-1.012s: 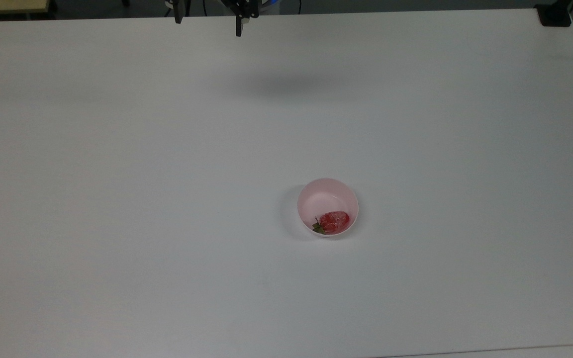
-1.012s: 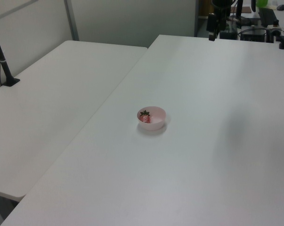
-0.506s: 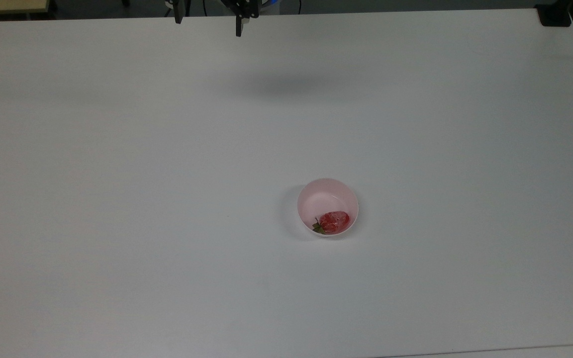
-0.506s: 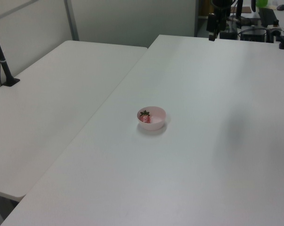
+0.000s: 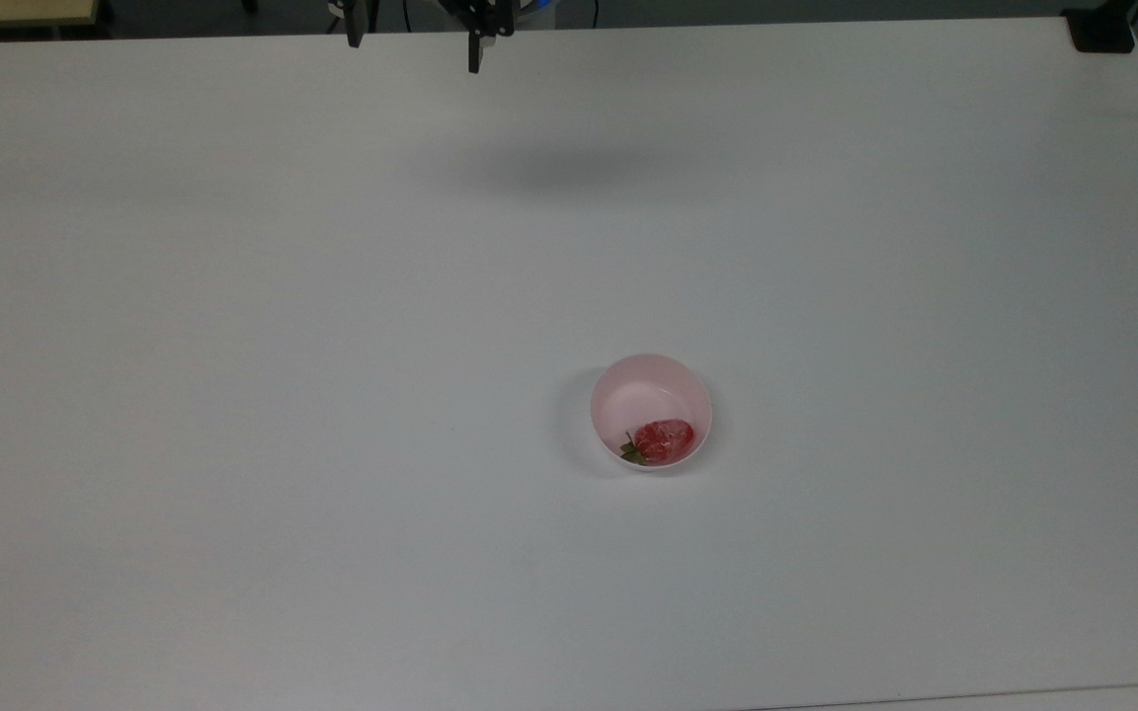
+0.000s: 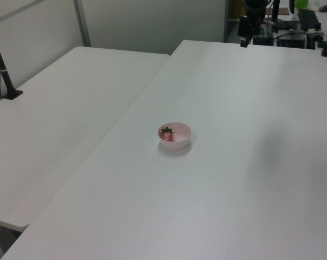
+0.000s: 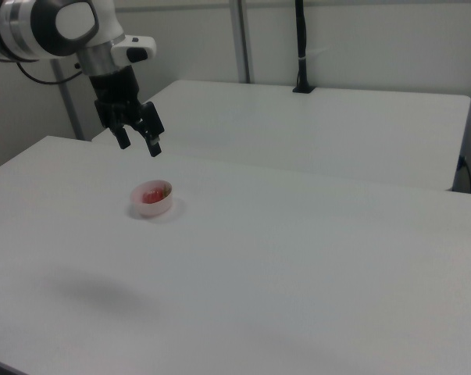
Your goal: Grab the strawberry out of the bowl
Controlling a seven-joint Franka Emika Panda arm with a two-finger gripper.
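The big white table (image 5: 233,395) is what I look at first, and it is bare all the way around the bowl (image 5: 650,390), so I think nothing stands between my arm (image 7: 55,27) and the fruit. A second white table (image 6: 60,124) sits just beside it on the left view's left, with a black pole (image 6: 1,67) standing on it, well apart from where I need to go. In the right view my gripper (image 7: 138,141) hangs high above the table with its two fingers spread wide and nothing held between them. In the top view it hangs over the far edge of the table, well apart from the bowl. The little pink bowl sits near the middle of the table, and the strawberry (image 5: 665,439) lies inside it, pushed against the wall at the top view's bottom edge of the bowl, with its green leaves pointing to the top view's left. Here is what I worry about. The strawberry is right up against the wall, so one finger may land on the rim and not fit down beside it. The bowl looks light, so a bump could make it slide or tip over. The strawberry looks shiny and round, so it may slip out if I squeeze it off center. If I squeeze too hard, I may squash it.
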